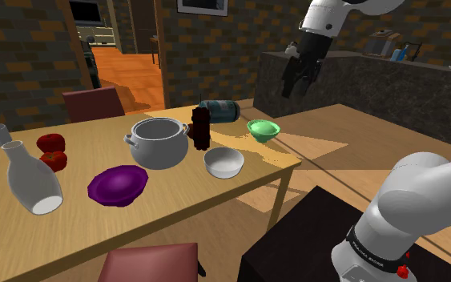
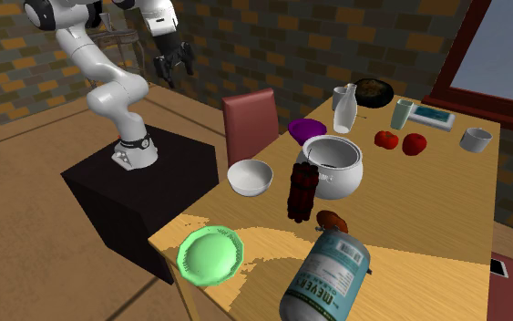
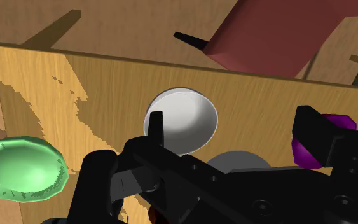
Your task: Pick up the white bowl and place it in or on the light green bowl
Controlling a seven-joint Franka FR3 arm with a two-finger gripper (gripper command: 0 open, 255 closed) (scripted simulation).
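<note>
Hovering high above the wooden table [image 1: 79, 232], well apart from the grey pot [image 1: 159, 143], with the black gripper [image 1: 295, 80] spread wide and clasping nothing. Looking down past the parted fingers [image 3: 156, 127] onto the white bowl [image 3: 180, 119], untouched below. Showing that white bowl upright and empty just beside the pot, toward the table edge nearest the robot's black stand [image 1: 295, 240]. Showing, farther from the pot, near the table's corner and apart from the white bowl, the light green bowl [image 1: 263, 129], upright too. Standing close beside the pot, between it and the light green bowl, a dark red ribbed cylinder [image 1: 200, 130]. Lying on its side near the pot, past the cylinder, a labelled tin [image 1: 219, 110]. Spread on the pot's opposite side, a purple plate [image 1: 118, 185] and, beyond it, a white vase [image 1: 31, 180].
</note>
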